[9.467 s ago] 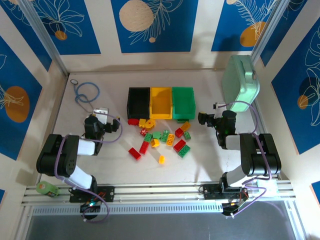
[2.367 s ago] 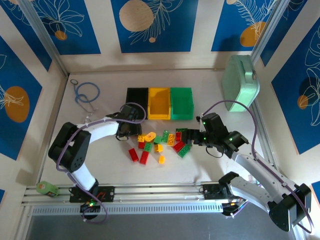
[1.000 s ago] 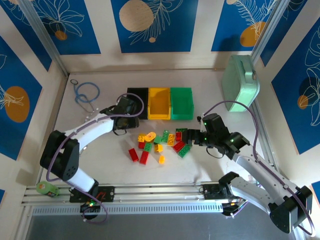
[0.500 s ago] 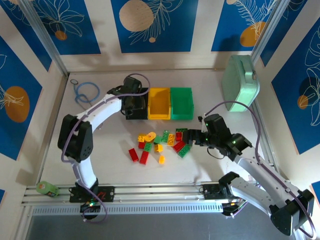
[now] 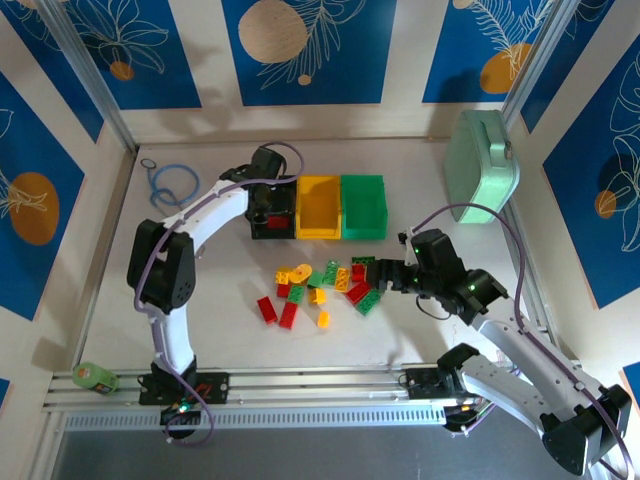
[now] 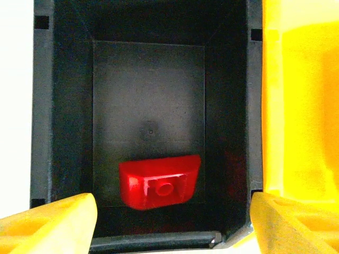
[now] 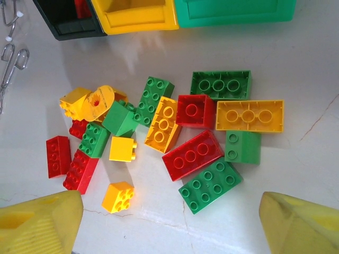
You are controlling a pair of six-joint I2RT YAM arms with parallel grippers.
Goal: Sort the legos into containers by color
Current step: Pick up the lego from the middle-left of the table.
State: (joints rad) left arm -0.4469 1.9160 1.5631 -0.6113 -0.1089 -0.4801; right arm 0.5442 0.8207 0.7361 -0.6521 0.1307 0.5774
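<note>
The left pincer (image 6: 172, 227) hangs straight above the black open-topped plastic bin (image 6: 42, 106). Its 2 yellow fingers (image 6: 47, 222) are spread wide with nothing between them. Directly beneath it, on the bin floor, lies 1 small red studded plastic brick (image 6: 159, 181), free of both fingers. The yellow plastic bin (image 6: 296, 106) stands against the black one, off to one side of the pincer.

The right pincer (image 7: 169, 222) is likewise agape and empty. It is poised over the loose heap of red, green and yellow plastic bricks (image 7: 169, 127), which lies below and just ahead of its fingertips. Nearest to it are a long green brick (image 7: 210, 184) and a long red brick (image 7: 192, 154), lying side by side.

These bricks look light, rigid and hard, and unlikely to crush. Their smooth walls may slip, and a nudge would probably send one skidding on the glossy tabletop. The best hold is likely across 2 opposite flat walls. The fingers should drop into the gaps beside a brick at the heap's edge rather than onto the studs.
</note>
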